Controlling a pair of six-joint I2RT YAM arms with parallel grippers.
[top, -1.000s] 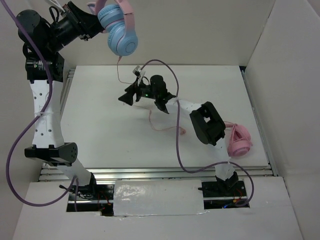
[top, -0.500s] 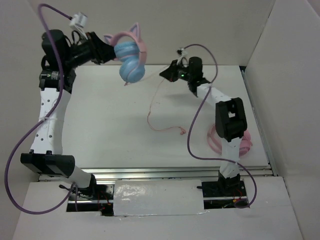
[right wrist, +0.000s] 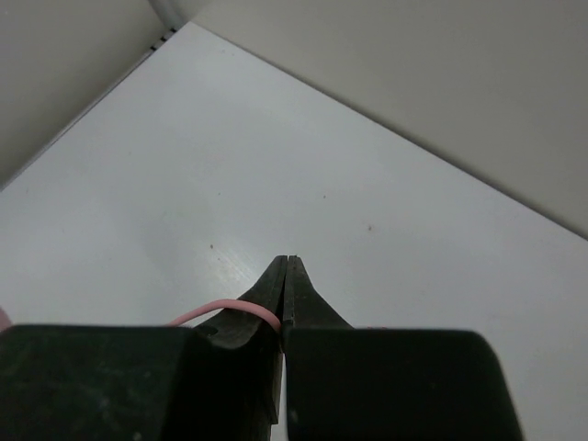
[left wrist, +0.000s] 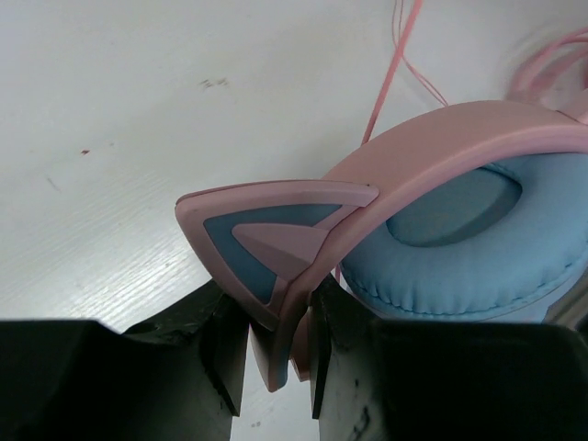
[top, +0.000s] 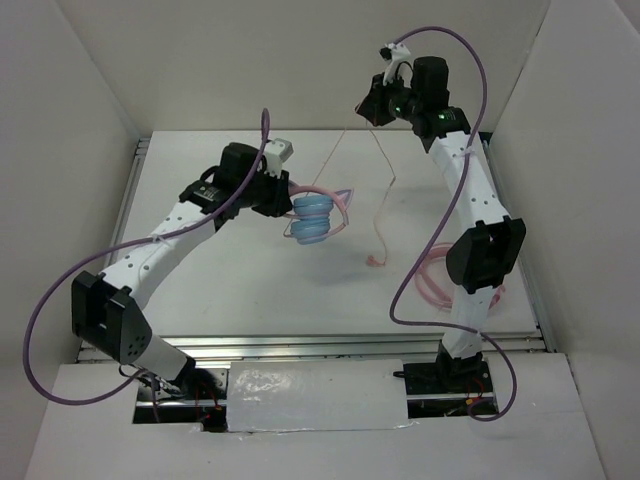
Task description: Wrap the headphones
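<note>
— Two claws to check, from the left. State of the left claw [top: 278, 197]?

— Clamped on the pink band [left wrist: 441, 152] of the headphones [top: 312, 220], right beside a cat ear [left wrist: 276, 234]. Holds them over the middle of the tabletop [top: 220, 280], seemingly clear of it, earcups [left wrist: 469, 248] on the side away from the arm.

— And past the earcups?

— Follow the thin pink cable [right wrist: 220, 304]: climbs up and to the right from the headphones, toward the back, into the right claw [top: 368, 108].

— Shut?

— Pinched flat on the cable, high over the back of the tabletop, just right of the middle. Past the pinch, drops loose to the plug end [top: 375, 261], low near the surface; cannot tell whether touching.

— So which relation matters for wrapping?

— Headphones down and to the left of the right claw, well apart, with the strand between them running on a diagonal. Probably calls for leading that strand round the band or the cups: either carry the right claw across to the left, or turn the headphones under it. Left arm nearer the headphones; right arm alone on the cable.

— Risk?

— Swinging of the loose tail, perhaps, and slack slipping off the first turn.
</note>
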